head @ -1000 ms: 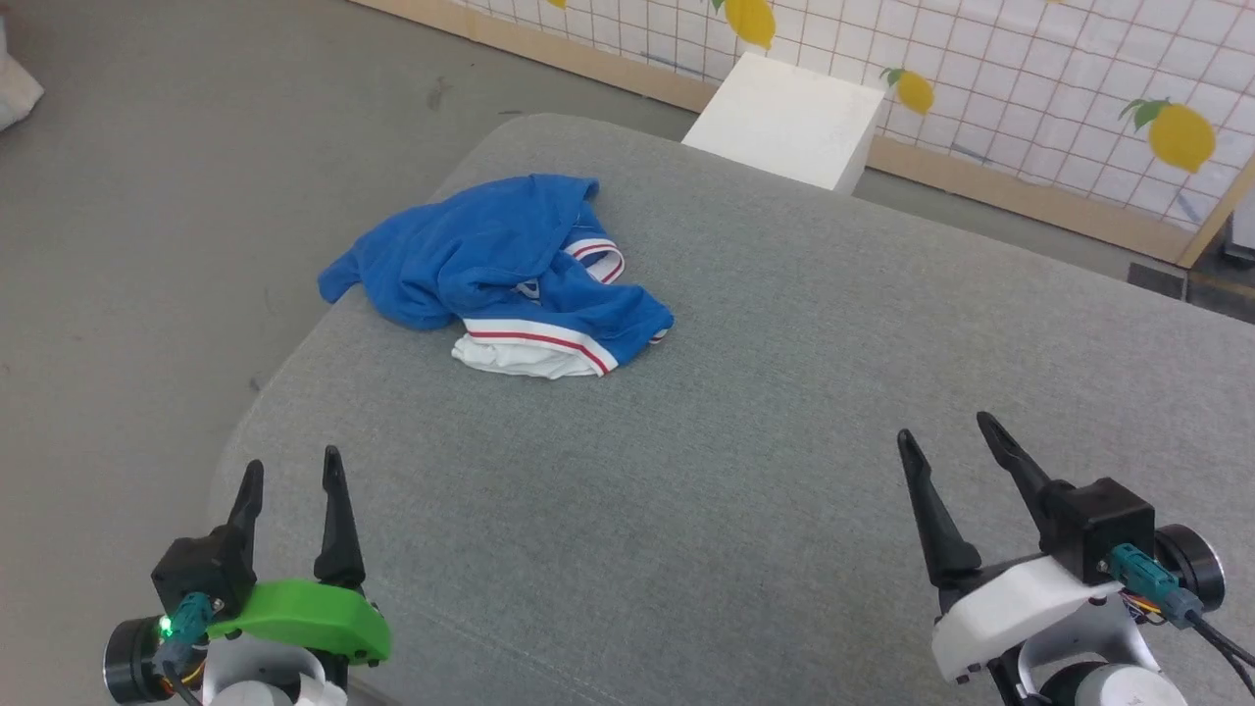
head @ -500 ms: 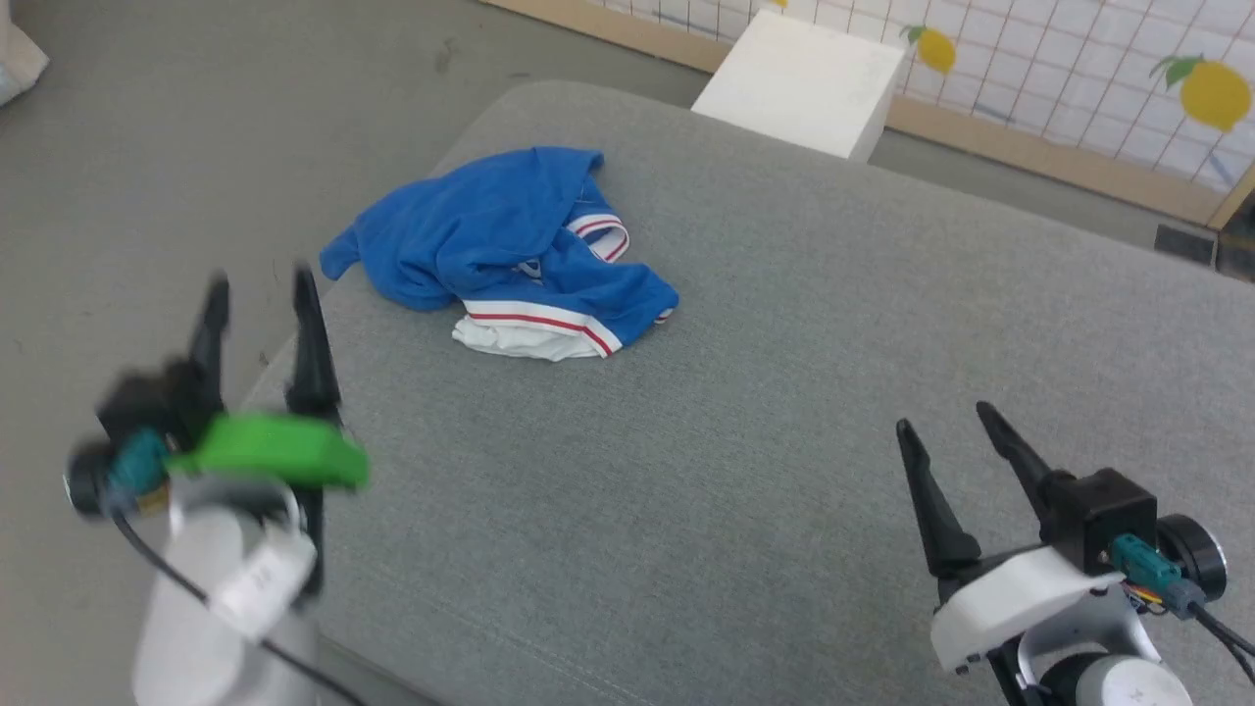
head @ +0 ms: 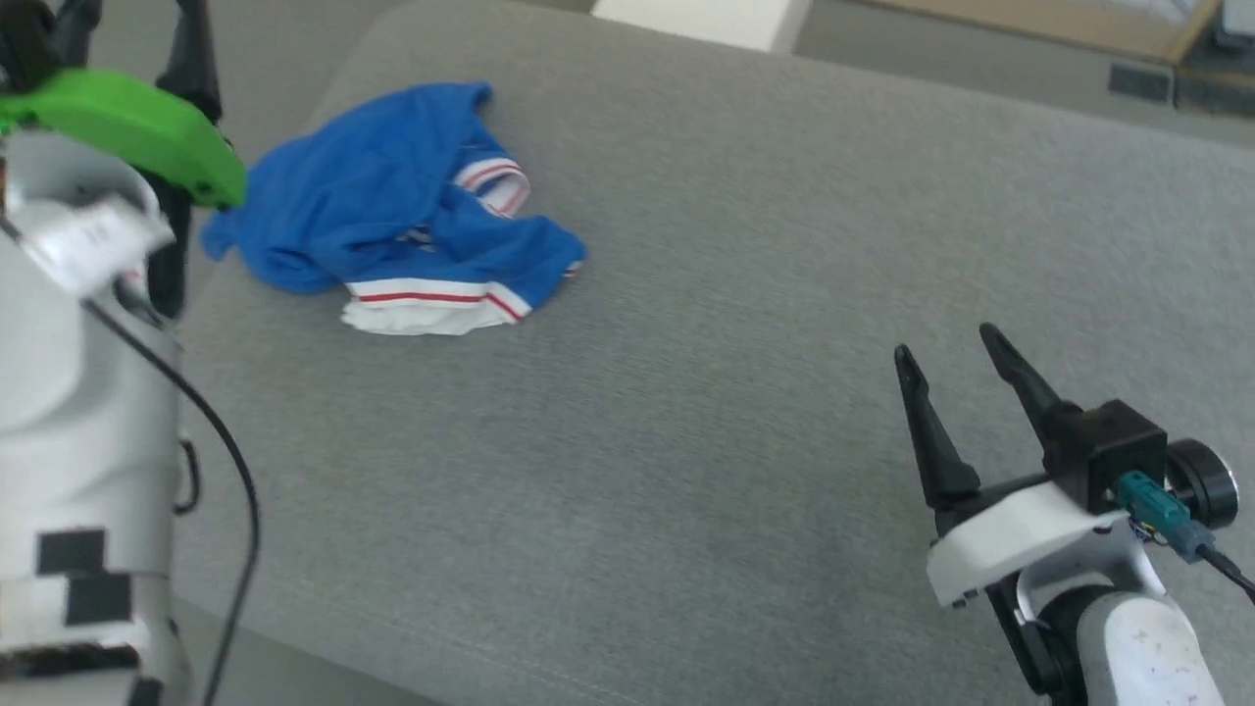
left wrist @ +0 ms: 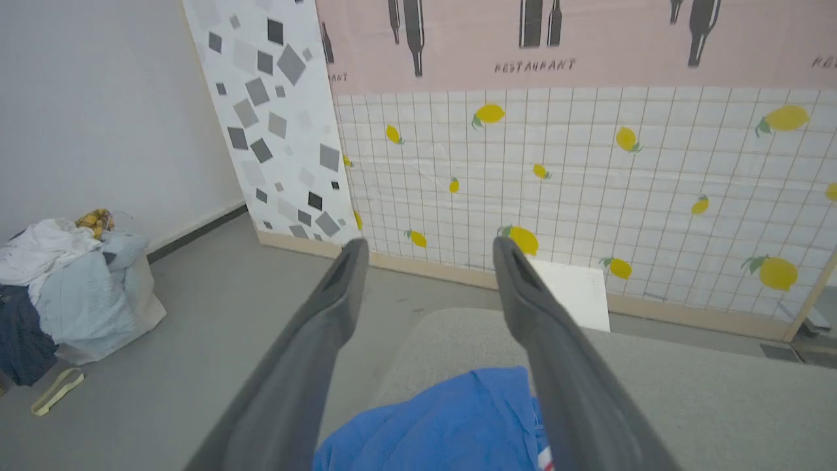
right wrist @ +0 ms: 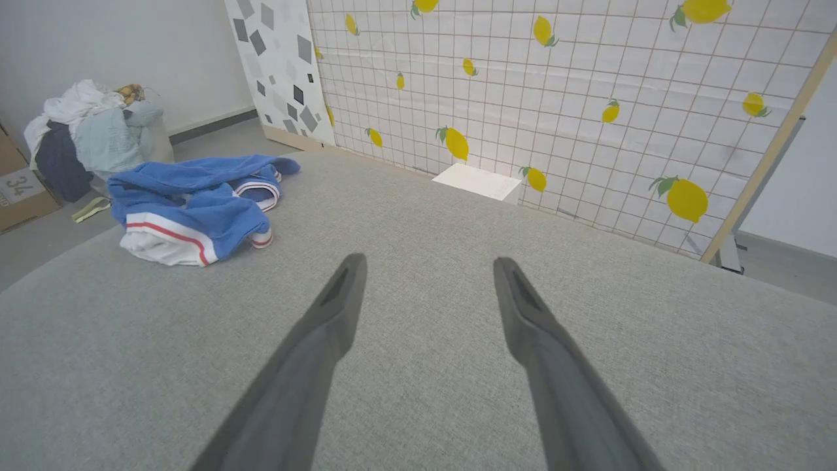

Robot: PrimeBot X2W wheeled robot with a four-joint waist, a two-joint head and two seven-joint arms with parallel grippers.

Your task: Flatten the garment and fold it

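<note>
Dark two-finger left tool spread, empty, raised over the near-left edge of the crumpled royal-blue jersey T-shirt with white sleeve and red-and-white striped trim. T-shirt lies bunched at the far-left corner of the grey fabric-covered table. Dark two-finger right tool spread, empty, over bare table, well apart from the T-shirt.

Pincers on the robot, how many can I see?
2. The left pincer, open, is up beside the crumpled royal-blue jersey T-shirt; the right pincer, open, hovers over the grey fabric cushion, far from it.
</note>
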